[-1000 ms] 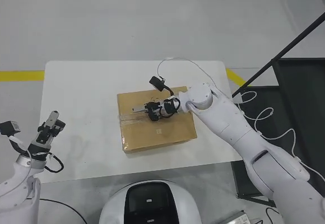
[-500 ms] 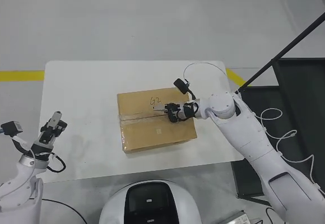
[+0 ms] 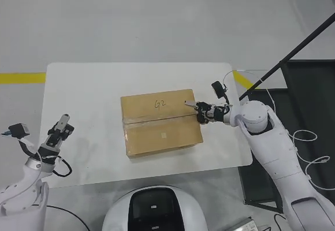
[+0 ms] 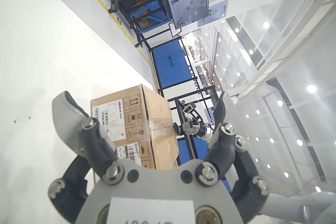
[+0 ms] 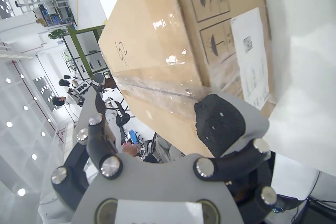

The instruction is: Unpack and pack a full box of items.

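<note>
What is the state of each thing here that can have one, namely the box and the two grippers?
Cardboard box: closed, flaps taped along the middle seam, flat on the table.
Left gripper: open, empty, away from the box.
Right gripper: open, empty, at the box's taped end.

The right gripper (image 3: 190,104) draws back along the box's (image 3: 159,124) taped seam, from mid-lid to the edge by its arm. The left gripper (image 3: 65,120) edges slightly nearer the box.

White arms (image 3: 271,144), black cables (image 3: 60,168), grey silver-screwed end effectors (image 4: 144,96) (image 5: 149,96)
</note>
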`<state>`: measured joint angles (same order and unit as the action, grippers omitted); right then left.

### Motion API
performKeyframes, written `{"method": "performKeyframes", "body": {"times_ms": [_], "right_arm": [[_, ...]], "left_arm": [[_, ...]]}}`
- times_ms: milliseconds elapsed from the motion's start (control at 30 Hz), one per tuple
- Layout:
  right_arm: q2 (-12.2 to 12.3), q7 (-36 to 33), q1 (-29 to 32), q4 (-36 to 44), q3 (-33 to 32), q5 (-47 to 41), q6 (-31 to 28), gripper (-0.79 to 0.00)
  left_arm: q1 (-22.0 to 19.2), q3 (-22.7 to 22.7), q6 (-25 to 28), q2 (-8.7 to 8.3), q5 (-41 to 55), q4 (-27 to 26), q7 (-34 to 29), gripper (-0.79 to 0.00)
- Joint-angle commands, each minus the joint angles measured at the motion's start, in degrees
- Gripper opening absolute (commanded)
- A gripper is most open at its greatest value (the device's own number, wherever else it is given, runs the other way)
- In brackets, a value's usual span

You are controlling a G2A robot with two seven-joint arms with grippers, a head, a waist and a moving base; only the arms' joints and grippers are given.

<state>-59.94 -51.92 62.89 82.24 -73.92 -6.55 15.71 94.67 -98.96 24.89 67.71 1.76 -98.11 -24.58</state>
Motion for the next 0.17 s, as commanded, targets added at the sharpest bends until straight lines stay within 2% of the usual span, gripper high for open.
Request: {"method": "performKeyframes", "body": {"times_ms": [0, 133], "right_arm": [[0.3, 0.9, 1.6, 1.3, -2.0, -0.9, -0.4, 0.000], [0.9, 4.4, 5.7, 4.4, -6.9, -3.4, -2.5, 0.000]], "left_arm": [[-0.2, 0.3, -0.2, 0.00, 0.2, 0.2, -0.1, 0.000], [-0.5, 0.5, -0.3, 0.03, 1.6, 0.7, 0.4, 0.000]]}}
